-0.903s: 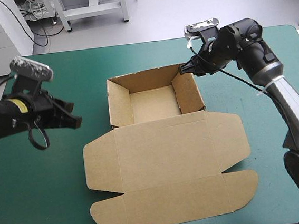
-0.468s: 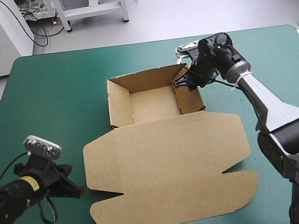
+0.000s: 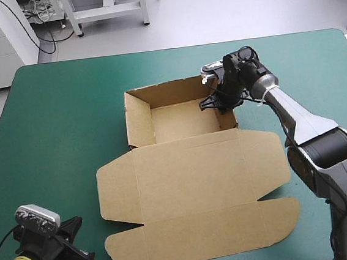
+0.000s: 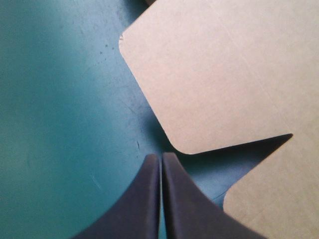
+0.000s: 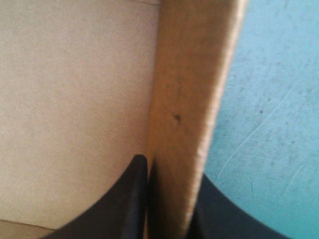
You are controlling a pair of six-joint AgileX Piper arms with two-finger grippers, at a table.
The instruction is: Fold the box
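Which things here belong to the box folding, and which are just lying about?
In the job:
box, tray up, lid flat
right gripper, closing on the tray's right wall
left gripper, shut, near the lid's flap

Lying about:
nothing seen, only the table

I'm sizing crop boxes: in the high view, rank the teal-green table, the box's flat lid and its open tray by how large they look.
1. teal-green table, largest by far.
2. flat lid, clearly second.
3. open tray, smallest; being farther from the camera may shrink it slightly.
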